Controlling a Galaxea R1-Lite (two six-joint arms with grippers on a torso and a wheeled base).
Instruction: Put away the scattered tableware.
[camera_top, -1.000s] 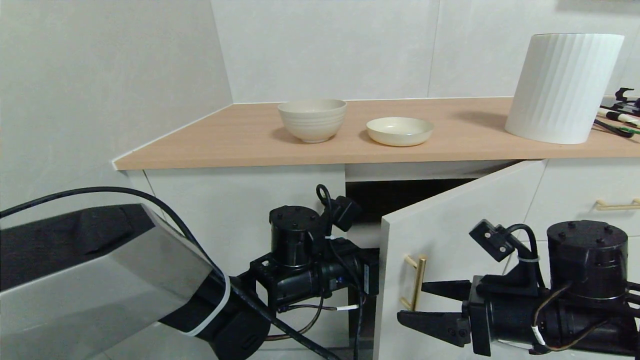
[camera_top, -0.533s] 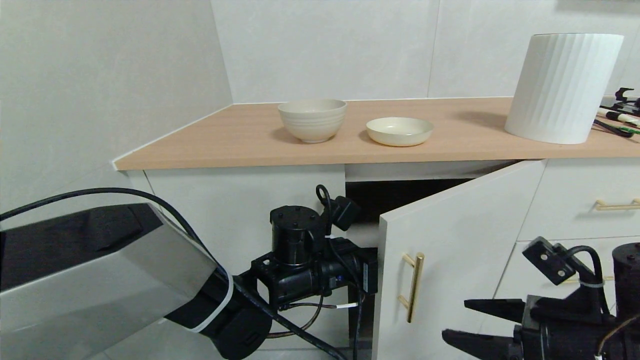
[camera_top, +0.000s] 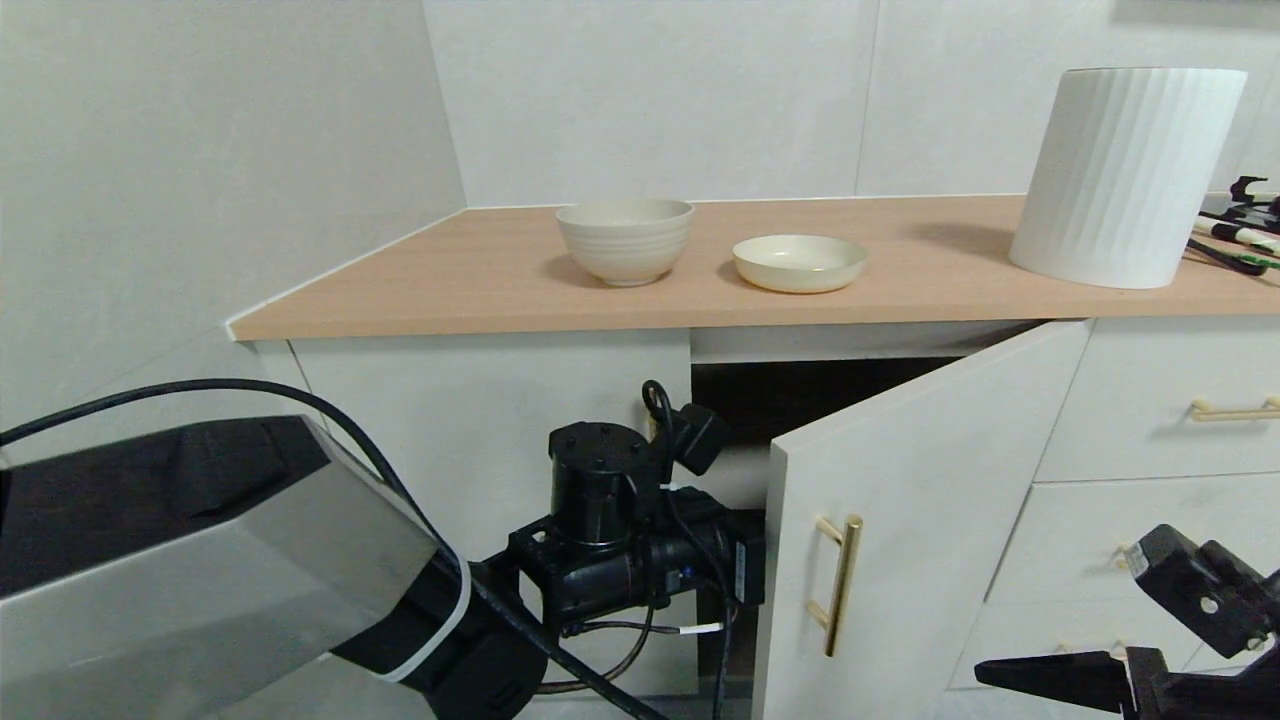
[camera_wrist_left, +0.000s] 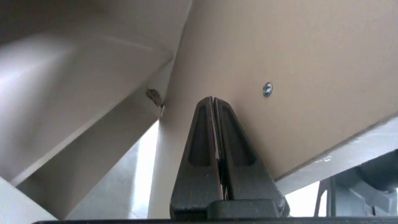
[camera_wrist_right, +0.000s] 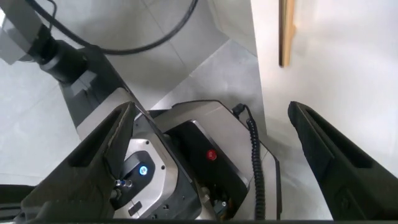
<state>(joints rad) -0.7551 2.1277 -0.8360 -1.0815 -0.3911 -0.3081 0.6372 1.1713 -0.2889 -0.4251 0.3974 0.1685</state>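
Counter (camera_top: 470, 285) is holding bowl (camera_top: 625, 238) left of plate (camera_top: 799, 262), nothing stowed yet; door (camera_top: 930, 450) is hanging half open, left gripper (camera_wrist_left: 213, 102) fingers together behind it, right gripper (camera_wrist_right: 208, 124) fingers apart, low right.

Beige ringed bowl (camera_top: 624, 238), cream dish (camera_top: 799, 262), white ribbed cylinder (camera_top: 1128, 175).

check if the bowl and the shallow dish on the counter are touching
Apart. The head view shows bare countertop between the bowl and the shallow dish.
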